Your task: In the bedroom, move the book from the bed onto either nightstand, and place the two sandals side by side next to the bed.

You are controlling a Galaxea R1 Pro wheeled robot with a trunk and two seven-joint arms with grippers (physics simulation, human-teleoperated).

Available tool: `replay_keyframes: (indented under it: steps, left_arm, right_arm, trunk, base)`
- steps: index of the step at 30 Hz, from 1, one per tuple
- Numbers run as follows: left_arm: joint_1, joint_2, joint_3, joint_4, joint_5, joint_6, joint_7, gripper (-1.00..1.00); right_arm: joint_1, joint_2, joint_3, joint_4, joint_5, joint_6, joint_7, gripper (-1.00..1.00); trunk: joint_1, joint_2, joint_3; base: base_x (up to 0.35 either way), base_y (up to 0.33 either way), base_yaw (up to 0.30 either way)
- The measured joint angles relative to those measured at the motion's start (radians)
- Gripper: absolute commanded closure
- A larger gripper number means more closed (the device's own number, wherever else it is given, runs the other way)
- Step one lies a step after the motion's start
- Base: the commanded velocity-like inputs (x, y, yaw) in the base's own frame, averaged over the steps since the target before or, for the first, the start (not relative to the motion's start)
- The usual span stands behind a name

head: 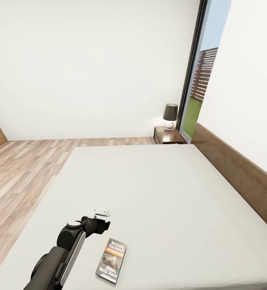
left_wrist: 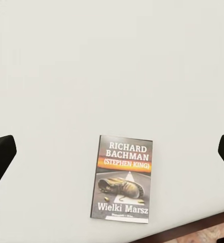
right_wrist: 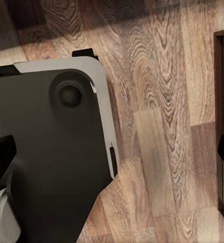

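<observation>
Small dark paperback book (left_wrist: 124, 178) w/ orange band lies flat on light-grey bed mattress (head: 157, 189) (near its edge); left gripper (left_wrist: 112, 152) above it, jaws wide, nothing held.

Right gripper (right_wrist: 112, 152) over wood-plank floor (right_wrist: 157, 101), jaws wide.

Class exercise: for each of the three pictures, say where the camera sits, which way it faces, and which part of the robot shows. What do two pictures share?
Head view: high on the robot, facing forward and down over the bed; left arm shows.
Left wrist view: above the mattress, facing the book; left claw fingertips at the edges.
Right wrist view: facing the wood floor and the robot's base.
Shared: head and left wrist views both show the book.
</observation>
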Motion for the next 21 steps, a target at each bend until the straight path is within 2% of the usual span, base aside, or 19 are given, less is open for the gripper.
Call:
replay_keyframes:
  steps: [21]
  left_arm:
    - [0.000, 0.000, 0.005, 0.000, 0.001, 0.000, -0.001, -1.00]
  right_arm:
    - [0.000, 0.001, 0.000, -0.001, -0.002, 0.001, 0.000, -1.00]
  trunk:
    - [0.000, 0.000, 0.000]
  base:
    - [0.001, 0.000, 0.000]
